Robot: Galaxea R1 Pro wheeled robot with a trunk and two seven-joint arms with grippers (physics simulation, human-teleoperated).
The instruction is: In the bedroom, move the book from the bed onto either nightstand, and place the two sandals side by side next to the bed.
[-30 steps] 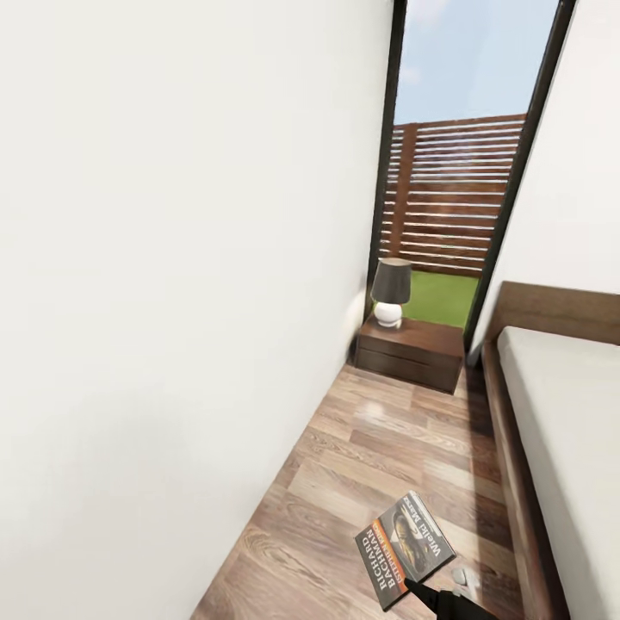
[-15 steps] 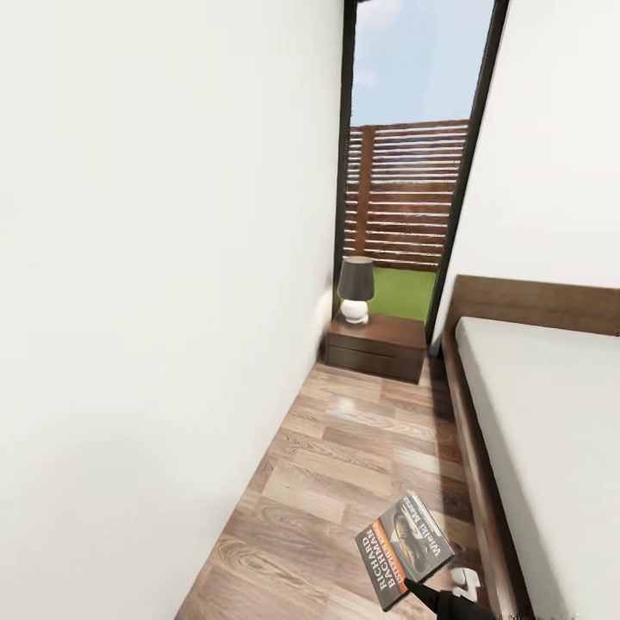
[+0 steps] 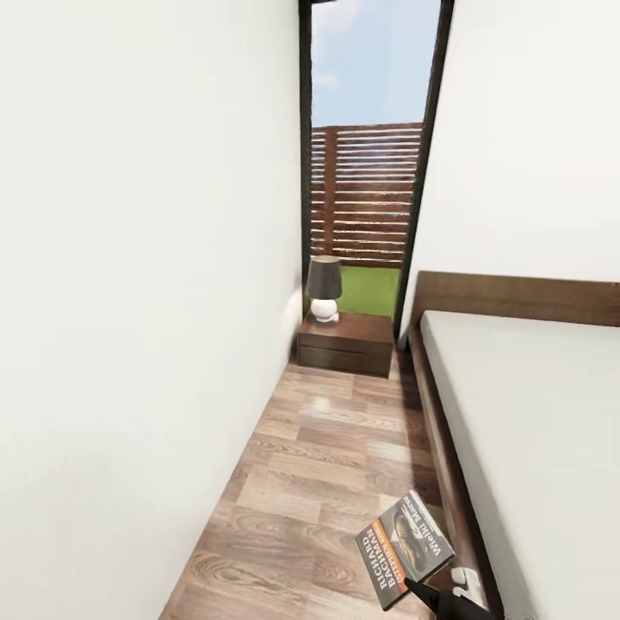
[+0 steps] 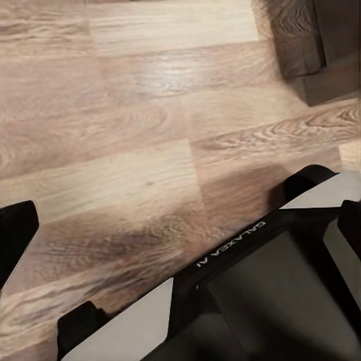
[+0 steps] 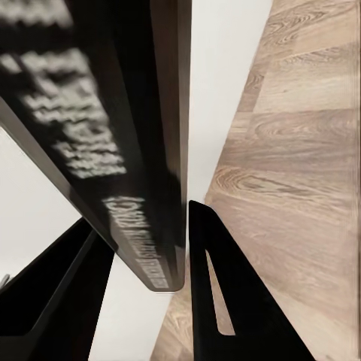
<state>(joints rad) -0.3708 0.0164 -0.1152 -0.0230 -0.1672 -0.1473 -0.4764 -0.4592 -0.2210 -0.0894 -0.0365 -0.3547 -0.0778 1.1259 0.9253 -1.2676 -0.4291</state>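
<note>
Since a second ago my head view has swung right: the window, nightstand and bed all sit further left in the picture, and more mattress shows. The book has kept its place low in the view.

I am looking down a narrow strip of wood-plank floor [image 3: 323, 465] between a plain white wall [image 3: 146, 301] on my left and the bed [image 3: 534, 430] on my right. The bed's off-white mattress lies on a dark wooden base, with a brown headboard [image 3: 517, 297] against the far white wall. At the end of the strip stands the nightstand [image 3: 346, 342], tucked into the corner by the left wall, just beside the head of the bed. A lamp [image 3: 324, 288] with a dark shade and a round white base stands on its left part; the rest of that tabletop is bare. Behind it rises the tall dark-framed window [image 3: 370, 172], showing a slatted fence, grass and sky.

The book [image 3: 405, 549] is off the bed, held tilted above the floor near the bed's base. My right pincer [image 5: 184, 256] is clamped on its edge, a black finger on either side. My left pincer [image 4: 15, 233] shows two dark fingertips over the floor, one at each side of its view; it is wide open. The robot's base [image 4: 263, 278] lies below it.
</note>
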